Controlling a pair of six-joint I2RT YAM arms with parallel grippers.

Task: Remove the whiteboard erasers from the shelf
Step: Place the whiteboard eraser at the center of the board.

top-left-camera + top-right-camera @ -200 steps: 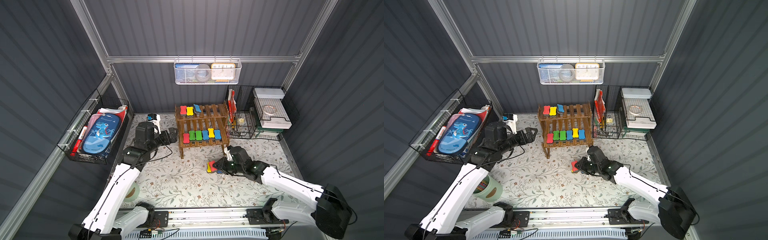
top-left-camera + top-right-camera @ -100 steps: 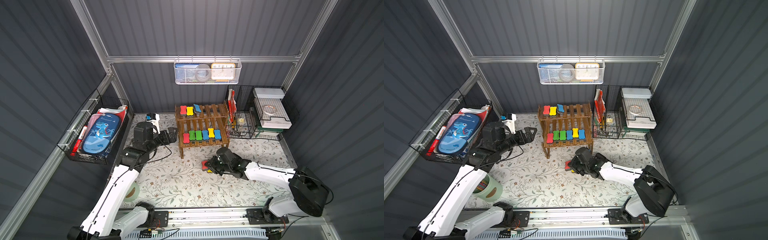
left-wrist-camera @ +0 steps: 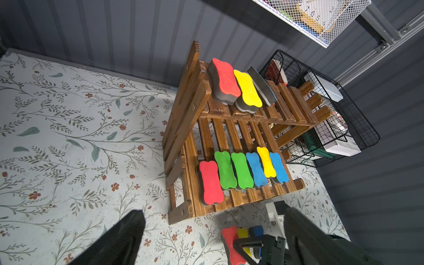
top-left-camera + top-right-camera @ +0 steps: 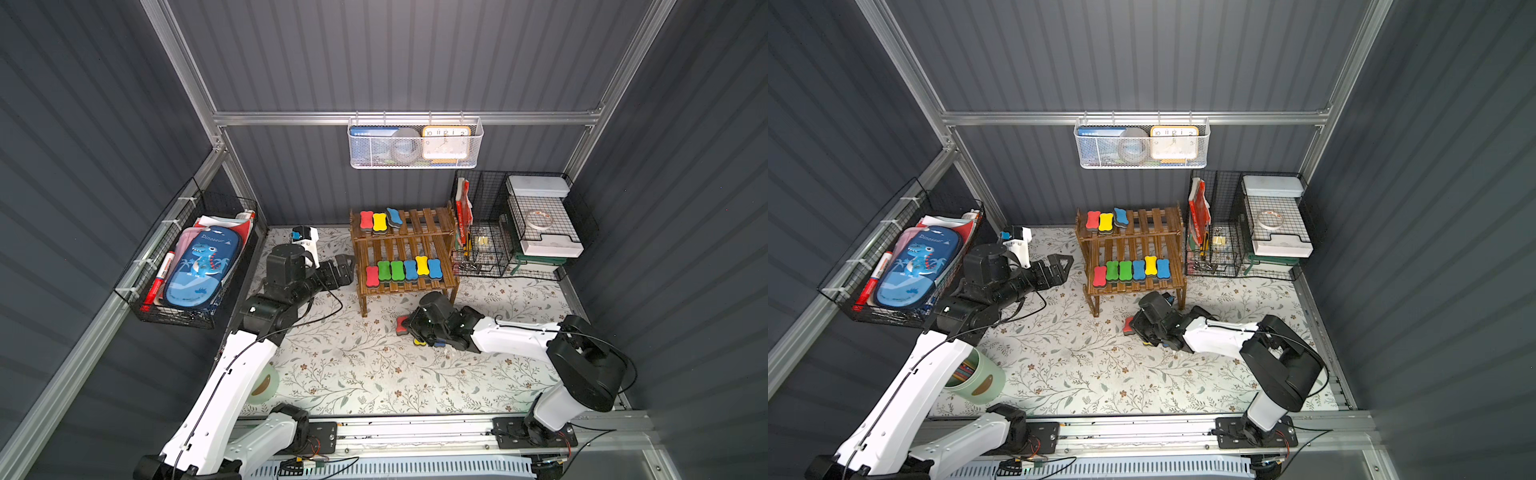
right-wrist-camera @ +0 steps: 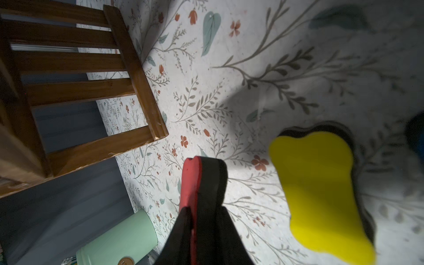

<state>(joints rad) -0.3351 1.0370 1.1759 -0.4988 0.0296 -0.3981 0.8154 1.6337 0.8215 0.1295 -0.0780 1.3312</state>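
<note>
The brown slatted shelf (image 4: 409, 241) carries a red (image 4: 366, 220), a yellow (image 4: 379, 222) and a tilted blue eraser (image 4: 393, 217) on its top tier. Several erasers (image 4: 403, 269) sit in a row on the lower tier. My right gripper (image 5: 202, 211) is shut on a red eraser (image 5: 191, 181), held on edge low over the mat (image 4: 401, 325) in front of the shelf. Beside it on the mat lie a yellow eraser (image 5: 321, 195) and a blue eraser (image 3: 256, 230). My left gripper (image 4: 347, 268) hangs open left of the shelf, holding nothing.
A black wire-grid organiser (image 4: 519, 232) stands right of the shelf. A white mesh basket (image 4: 415, 143) hangs on the back wall. A wire basket with a blue pencil case (image 4: 199, 266) is on the left wall. A mint cup (image 4: 976, 378) lies by the left arm.
My right gripper has carried the red eraser leftward and lower, to the left of the yellow and blue ones on the mat. The left arm has barely moved.
</note>
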